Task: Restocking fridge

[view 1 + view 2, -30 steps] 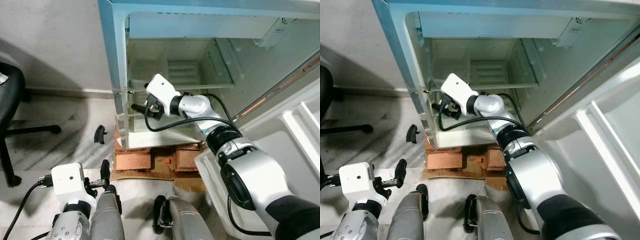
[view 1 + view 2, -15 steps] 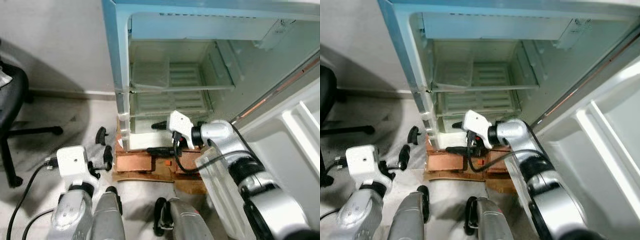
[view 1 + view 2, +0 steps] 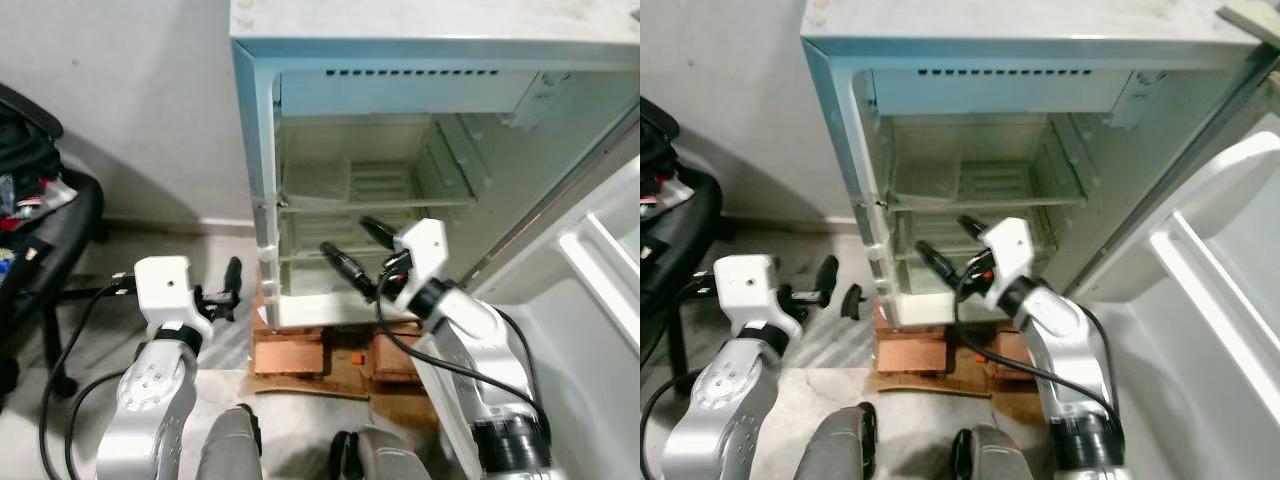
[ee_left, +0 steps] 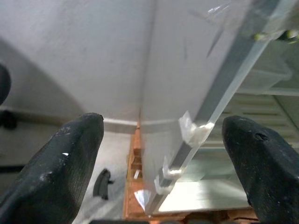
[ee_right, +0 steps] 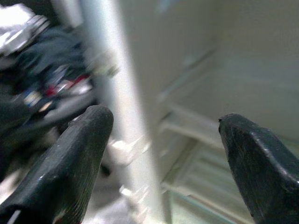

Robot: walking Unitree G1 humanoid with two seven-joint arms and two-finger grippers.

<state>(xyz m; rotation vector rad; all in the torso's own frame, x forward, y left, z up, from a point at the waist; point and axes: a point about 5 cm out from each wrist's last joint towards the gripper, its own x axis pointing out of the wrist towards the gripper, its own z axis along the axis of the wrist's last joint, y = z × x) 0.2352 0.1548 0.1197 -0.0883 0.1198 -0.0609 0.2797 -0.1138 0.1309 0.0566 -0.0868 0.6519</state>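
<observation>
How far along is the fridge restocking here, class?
Done: the fridge door stands open. In hand: nothing; the right tool is open in front of the shelves, the left tool open beside the fridge. Left: all the stocking, as the shelves look bare.

Small pale blue-green fridge standing on a low reddish-brown base, its door swung wide open to the right, white interior lit, clear shelf across the middle, pale drawer at the bottom, no food visible on the shelf
</observation>
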